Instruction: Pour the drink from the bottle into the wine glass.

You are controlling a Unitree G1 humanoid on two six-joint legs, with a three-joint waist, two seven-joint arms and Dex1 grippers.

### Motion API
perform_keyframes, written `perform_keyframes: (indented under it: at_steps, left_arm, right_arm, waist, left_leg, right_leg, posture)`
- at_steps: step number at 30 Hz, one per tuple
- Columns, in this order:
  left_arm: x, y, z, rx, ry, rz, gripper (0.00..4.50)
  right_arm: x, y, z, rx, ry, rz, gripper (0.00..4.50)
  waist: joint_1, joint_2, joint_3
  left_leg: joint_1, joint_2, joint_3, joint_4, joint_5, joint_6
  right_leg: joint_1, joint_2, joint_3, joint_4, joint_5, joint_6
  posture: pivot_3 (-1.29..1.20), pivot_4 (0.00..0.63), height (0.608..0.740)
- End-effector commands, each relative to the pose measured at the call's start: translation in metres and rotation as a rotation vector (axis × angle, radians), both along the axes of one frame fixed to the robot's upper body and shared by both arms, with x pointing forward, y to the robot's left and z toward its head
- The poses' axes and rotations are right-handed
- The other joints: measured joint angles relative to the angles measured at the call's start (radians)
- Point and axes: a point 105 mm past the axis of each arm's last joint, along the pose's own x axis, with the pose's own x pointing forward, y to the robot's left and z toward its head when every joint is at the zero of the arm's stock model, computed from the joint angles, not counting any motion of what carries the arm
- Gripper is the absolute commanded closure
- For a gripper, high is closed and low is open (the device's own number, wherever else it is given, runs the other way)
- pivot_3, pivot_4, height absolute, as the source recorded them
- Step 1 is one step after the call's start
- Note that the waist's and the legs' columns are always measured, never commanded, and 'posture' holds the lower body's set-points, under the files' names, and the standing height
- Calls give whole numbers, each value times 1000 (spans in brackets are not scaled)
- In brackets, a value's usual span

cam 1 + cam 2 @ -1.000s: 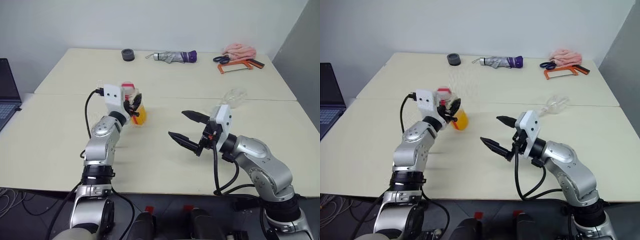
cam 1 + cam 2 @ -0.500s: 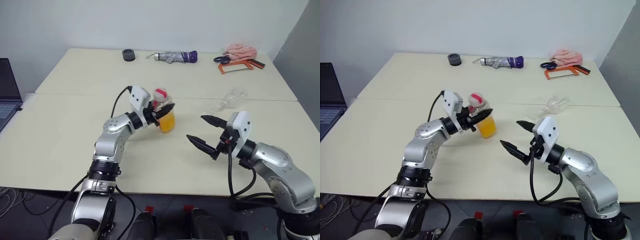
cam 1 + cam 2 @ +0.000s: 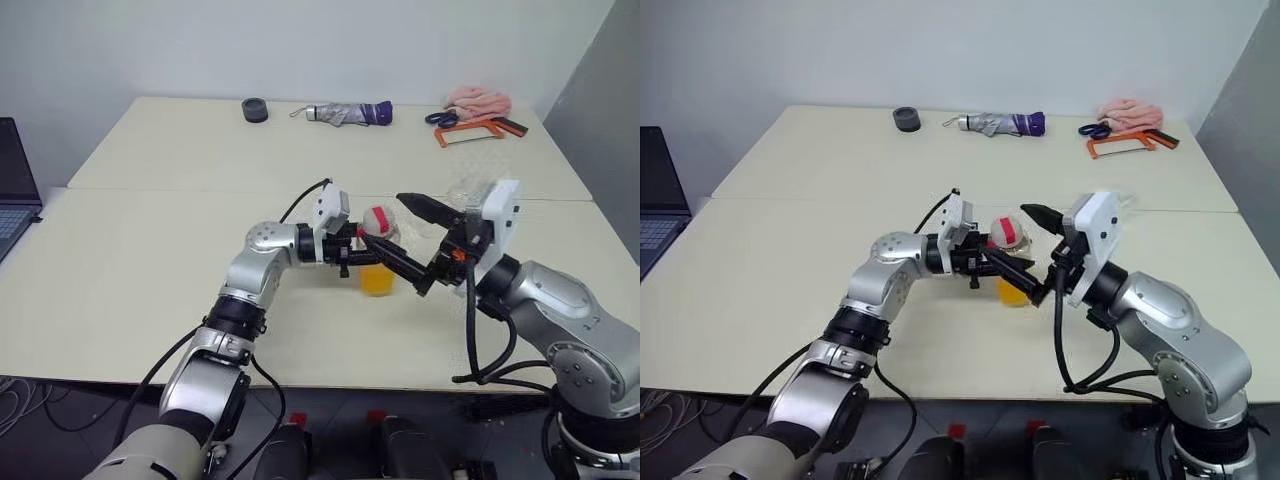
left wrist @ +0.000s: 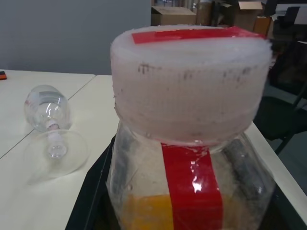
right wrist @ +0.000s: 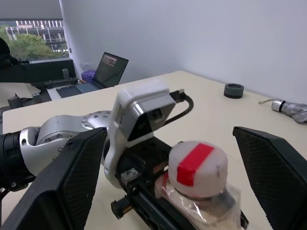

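My left gripper (image 3: 372, 262) is shut on the bottle (image 3: 378, 250) and holds it upright above the table's middle. The bottle is clear, with a red label strip (image 4: 191, 184) and a whitish cap crossed by red tape (image 5: 196, 165). The drink (image 3: 377, 281) is orange and fills its lower part. My right gripper (image 3: 385, 225) is open, one finger on each side of the cap, not touching it. The wine glass (image 4: 50, 129) lies on its side on the table beyond the bottle, partly hidden behind my right wrist (image 3: 462, 190).
A laptop (image 3: 14, 190) sits at the far left edge. Along the table's back lie a black roll (image 3: 255, 109), a folded umbrella (image 3: 345, 113), an orange-handled saw with scissors (image 3: 470, 130) and a pink cloth (image 3: 478, 98).
My left arm has swung the bottle to the right, in between the right gripper's fingers. The right gripper has risen a little and stayed open.
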Motion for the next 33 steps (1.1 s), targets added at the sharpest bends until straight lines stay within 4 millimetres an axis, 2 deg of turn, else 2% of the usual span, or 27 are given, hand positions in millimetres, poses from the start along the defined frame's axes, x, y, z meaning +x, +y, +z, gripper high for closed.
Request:
perform_keyframes:
  at_steps: [1, 9, 15, 18, 23, 24, 27, 29, 31, 33]
  left_arm:
    - [-3, -8, 15, -14, -74, -48, 2712]
    - [-4, -7, 11, 3, -98, -50, 2712]
    - [-2, -5, 10, 8, -104, -34, 2712]
    - [-1, -4, 10, 8, -108, -29, 2712]
    - [0, -4, 11, 9, -112, -22, 2712]
    - [0, -4, 11, 9, -114, -21, 2712]
    - [-1, -3, 12, 25, -129, -32, 2712]
    - [-4, -3, 12, 42, -136, -66, 2714]
    - [-8, -2, 14, 62, -141, -109, 2715]
    - [-12, -1, 12, 90, -154, -142, 2715]
  right_arm:
    - [2, 4, 4, -14, -36, -12, 0]
    - [20, 4, -6, -63, -50, -85, 0]
    - [25, 3, -8, -47, -46, -104, 0]
    - [27, 2, -10, -54, -39, -107, 646]
    - [24, 4, -15, -68, -32, -78, 2473]
    - [22, 5, -16, -73, -29, -64, 2631]
    - [15, 13, -20, -107, -17, 53, 2617]
    - [7, 18, -30, -219, -25, 231, 2617]
    - [8, 11, -40, -372, -26, 372, 2617]
    - [19, -1, -41, -462, -22, 415, 2617]
  waist:
    - [0, 0, 0]
    - [-1, 0, 0]
    - [-1, 0, 0]
    - [-1, 0, 0]
    - [-1, 0, 0]
    - [-1, 0, 0]
    - [-1, 0, 0]
    - [-1, 0, 0]
    - [-2, 1, 0]
    - [-3, 1, 1]
  left_leg:
    - [0, 0, 0, 0, 0, 0]
    - [0, 0, 0, 0, 0, 0]
    - [0, 0, 0, 0, 0, 0]
    - [0, 0, 0, 0, 0, 0]
    - [0, 0, 0, 0, 0, 0]
    - [0, 0, 0, 0, 0, 0]
    - [0, 0, 0, 0, 0, 0]
    - [0, 0, 0, 0, 0, 0]
    - [0, -1, 1, 0, 0, 0]
    - [1, -1, 2, 0, 0, 0]
  right_leg:
    - [0, 0, 0, 0, 0, 0]
    - [0, 0, 0, 0, 0, 0]
    - [0, 0, 0, 0, 0, 0]
    - [0, 0, 0, 0, 0, 0]
    - [0, 0, 0, 0, 0, 0]
    - [0, 0, 0, 0, 0, 0]
    - [0, 0, 0, 0, 0, 0]
    - [0, 0, 0, 0, 0, 0]
    - [0, 0, 0, 0, 0, 0]
    - [0, 1, 0, 0, 0, 0]
  posture:
    - [0, 150, 740]
    - [0, 150, 740]
    - [0, 150, 740]
    - [0, 150, 740]
    - [0, 150, 740]
    - [0, 150, 740]
    - [0, 150, 740]
    - [0, 150, 740]
    - [0, 150, 740]
    - [0, 150, 740]
